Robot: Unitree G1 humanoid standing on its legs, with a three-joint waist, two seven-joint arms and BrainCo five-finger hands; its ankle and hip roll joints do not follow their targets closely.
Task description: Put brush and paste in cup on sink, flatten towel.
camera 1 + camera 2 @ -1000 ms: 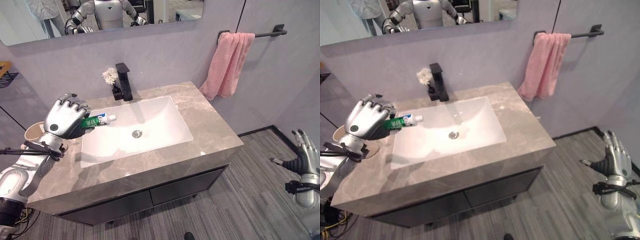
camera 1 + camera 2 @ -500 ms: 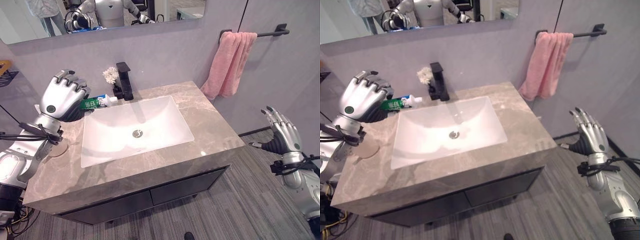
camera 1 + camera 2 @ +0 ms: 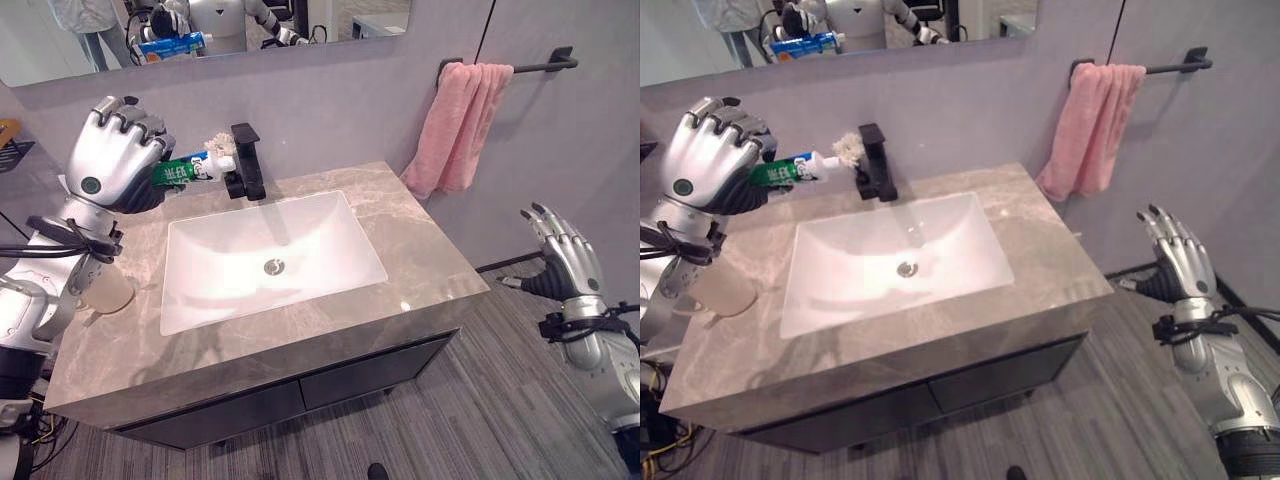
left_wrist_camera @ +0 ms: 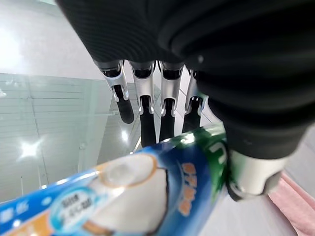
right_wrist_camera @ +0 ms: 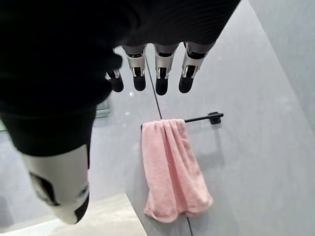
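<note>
My left hand [image 3: 112, 158] holds the toothpaste [image 3: 185, 169] tight, high above the cup [image 3: 103, 290] by the counter's left edge; it could miss. My right hand [image 3: 562, 262] hangs wide open.

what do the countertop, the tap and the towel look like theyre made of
Countertop: looks like grey-brown marble or a stone-look slab, veined and polished, with a light glint near the front edge.
Tap: probably metal with a matte black coating; squared shape, no shine.
Towel: soft pink terry-like cloth, hanging in folds off the black bar.
</note>
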